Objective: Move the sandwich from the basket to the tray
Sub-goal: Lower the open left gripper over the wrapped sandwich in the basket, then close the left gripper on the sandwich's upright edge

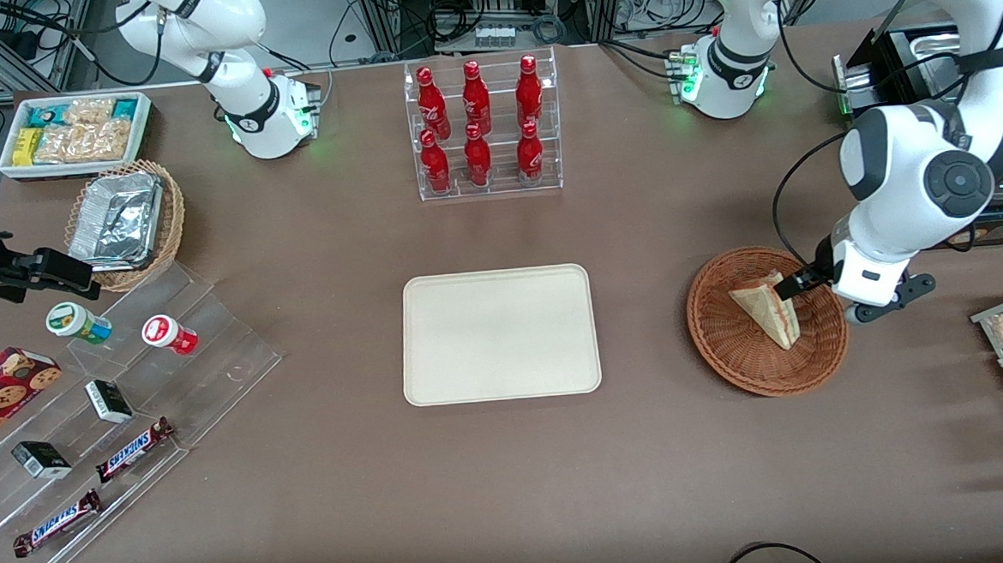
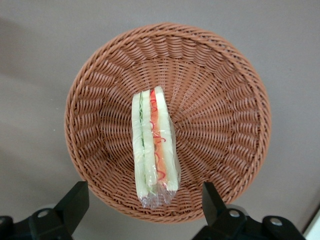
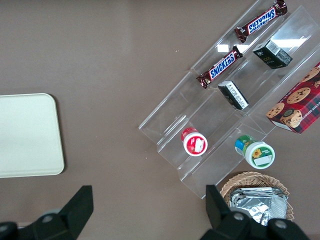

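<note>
Brown table (image 1: 647, 445) holds the cream tray (image 1: 499, 334) at centre. Toward the working arm's end sits the round wicker basket (image 1: 732, 347), with the wrapped wedge sandwich (image 1: 769, 312) lying in it. Left gripper (image 2: 142, 200) hovers above the basket, fingers (image 2: 75, 200) spread wide, still well above the sandwich.

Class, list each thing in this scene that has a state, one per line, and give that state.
sandwich: wrapped, standing on edge in the basket
basket: holds only the sandwich
tray: empty
gripper: open, above the basket, fingers still well above the sandwich, not touching
bottles: upright in the clear rack
</note>
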